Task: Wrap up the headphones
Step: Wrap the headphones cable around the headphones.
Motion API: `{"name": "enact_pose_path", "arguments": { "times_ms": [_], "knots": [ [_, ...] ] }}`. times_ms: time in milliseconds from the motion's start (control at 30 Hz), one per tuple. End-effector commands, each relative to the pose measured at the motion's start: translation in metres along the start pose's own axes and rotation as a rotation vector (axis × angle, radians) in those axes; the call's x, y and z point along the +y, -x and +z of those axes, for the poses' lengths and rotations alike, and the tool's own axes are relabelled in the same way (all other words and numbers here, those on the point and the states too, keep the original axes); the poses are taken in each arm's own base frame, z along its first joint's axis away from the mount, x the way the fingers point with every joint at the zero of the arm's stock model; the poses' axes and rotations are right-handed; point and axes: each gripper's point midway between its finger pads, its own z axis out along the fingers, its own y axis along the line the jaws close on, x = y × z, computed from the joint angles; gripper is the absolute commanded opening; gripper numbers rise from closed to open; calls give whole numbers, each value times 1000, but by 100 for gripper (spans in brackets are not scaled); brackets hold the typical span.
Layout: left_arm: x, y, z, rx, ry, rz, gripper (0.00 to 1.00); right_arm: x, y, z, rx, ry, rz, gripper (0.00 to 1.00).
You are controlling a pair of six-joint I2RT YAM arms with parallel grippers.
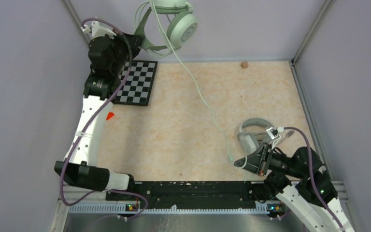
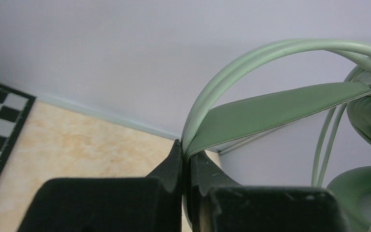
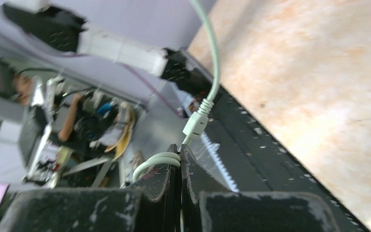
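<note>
The desk [image 1: 183,140] is walled in by pale panels at the left, back and right, and a black rail [image 1: 188,189] runs along its near edge at the bottom of the top view. The widest bare stretch lies across the middle and lower left. The mint-green headphones [image 1: 181,26] hang off the desk at the top centre of that view, against the back wall. The left jaws are pressed together on the inner headband [image 2: 280,104], where it meets the twin hoops. The left arm [image 1: 89,125] reaches up the left side to get there. From those headphones the pale-green cable [image 1: 198,92] slants down across the open middle toward the lower right. There the right jaws are clamped on it right by its plug [image 3: 195,124], with a small loop showing at their tips. The white headphones [image 1: 252,133] lie on the desk just above and right of those jaws, close to the right arm [image 1: 314,193]. A checkerboard [image 1: 137,83] lies flat at the upper left, partly under the left arm. A small red marker [image 1: 109,116] sits below it, and a small brown bit [image 1: 244,64] rests by the back edge.
</note>
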Motion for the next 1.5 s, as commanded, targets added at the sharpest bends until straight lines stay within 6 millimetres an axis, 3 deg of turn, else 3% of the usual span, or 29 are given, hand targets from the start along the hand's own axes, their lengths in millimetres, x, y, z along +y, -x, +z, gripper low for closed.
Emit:
{"name": "enact_pose_path", "arguments": {
  "times_ms": [0,333,500,633,767,833,1033,1200,1300,1467],
  "knots": [
    [-98,53,-53,-73,-379,-96,0,-62,12,6,-151,-218,19,0],
    [-119,31,-108,72,-514,-24,0,-154,88,15,-472,-621,-66,0],
    [-124,-10,-138,261,-666,38,0,-174,128,13,-551,-793,-183,0],
    [-104,-40,-155,355,-680,186,0,-172,170,9,-609,-904,-303,0],
    [-61,-65,-158,417,-569,361,0,-164,216,6,-659,-948,-377,0],
    [-48,-71,-162,442,-527,406,0,-169,233,1,-677,-969,-383,0],
    [-53,-100,-198,525,-728,440,0,-191,281,0,-699,-881,-307,0],
    [-11,-130,-189,582,-632,497,0,-172,302,20,-664,-741,-368,0],
    [-1,-149,-186,647,-658,484,0,-156,312,33,-653,-655,-407,0],
    [26,-159,-171,667,-536,593,0,-156,332,34,-637,-701,-441,0]
  ]
}}
